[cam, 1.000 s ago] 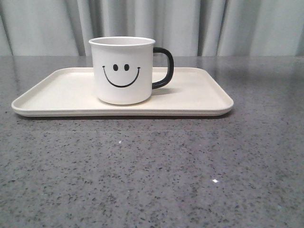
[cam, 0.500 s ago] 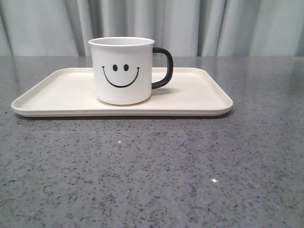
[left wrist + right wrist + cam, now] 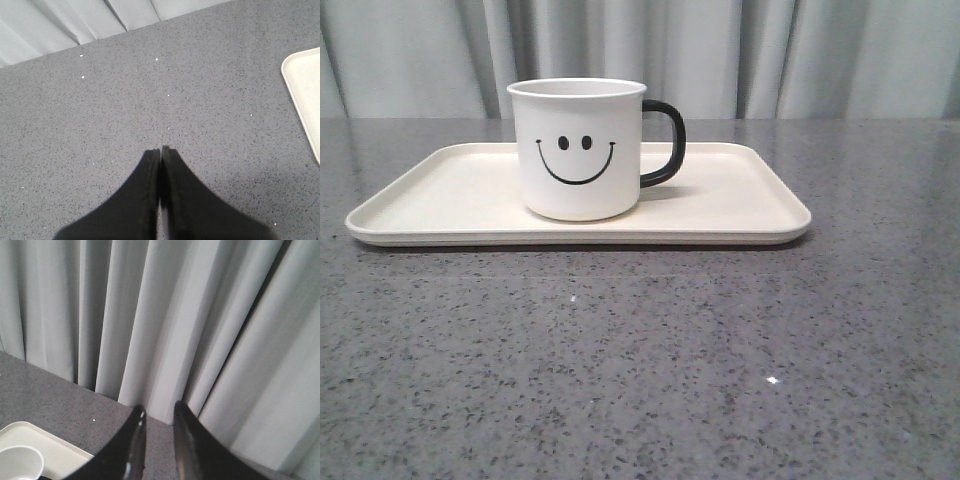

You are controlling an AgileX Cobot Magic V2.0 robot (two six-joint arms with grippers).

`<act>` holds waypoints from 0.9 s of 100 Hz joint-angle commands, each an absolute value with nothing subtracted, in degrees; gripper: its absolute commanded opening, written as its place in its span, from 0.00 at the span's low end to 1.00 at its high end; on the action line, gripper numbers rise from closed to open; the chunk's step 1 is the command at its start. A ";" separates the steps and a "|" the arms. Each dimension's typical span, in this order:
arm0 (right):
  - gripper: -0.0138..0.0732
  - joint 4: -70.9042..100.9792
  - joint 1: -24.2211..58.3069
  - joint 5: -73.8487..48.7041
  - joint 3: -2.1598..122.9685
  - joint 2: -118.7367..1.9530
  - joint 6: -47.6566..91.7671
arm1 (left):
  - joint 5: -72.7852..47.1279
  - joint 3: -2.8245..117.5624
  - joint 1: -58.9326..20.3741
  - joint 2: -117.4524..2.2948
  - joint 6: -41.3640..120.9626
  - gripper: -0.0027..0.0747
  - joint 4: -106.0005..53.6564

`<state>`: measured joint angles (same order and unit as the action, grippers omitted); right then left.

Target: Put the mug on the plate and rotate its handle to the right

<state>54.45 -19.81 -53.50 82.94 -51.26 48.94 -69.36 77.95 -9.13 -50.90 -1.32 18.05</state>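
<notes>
Where it stands, mug (image 3: pixel 578 150) mid-plate (image 3: pixel 740 215), handle (image 3: pixel 665 143) right

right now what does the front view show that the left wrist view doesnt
Only the front view shows the mug, upright on the plate, smiley toward the camera, its handle pointing right. Only the left wrist view shows the left gripper, its fingers pressed together over bare table, holding nothing. Both show the plate, just a corner in the wrist view, plus the grey speckled table and the curtain.
</notes>
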 commanded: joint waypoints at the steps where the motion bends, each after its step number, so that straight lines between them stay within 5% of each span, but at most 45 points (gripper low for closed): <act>1: 0.31 57.27 -20.21 -45.03 76.79 -45.41 49.78 | -64.68 79.16 -9.00 -50.59 -2.02 0.01 18.61; 19: 0.01 56.05 -18.72 -38.27 62.89 -36.39 49.84 | -64.05 79.16 -9.00 -50.59 -2.81 0.01 18.24; 60: 0.02 47.86 -7.84 -39.49 56.58 -34.47 51.26 | -63.95 79.16 -9.00 -50.59 -2.89 0.01 18.12; 90: 0.02 48.44 -7.84 -20.94 42.96 -28.29 51.43 | -63.67 79.16 -9.00 -50.59 -2.89 0.01 18.01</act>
<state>46.82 -7.94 -29.84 45.23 -29.53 50.74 -67.93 77.95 -9.13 -50.90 -2.12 17.56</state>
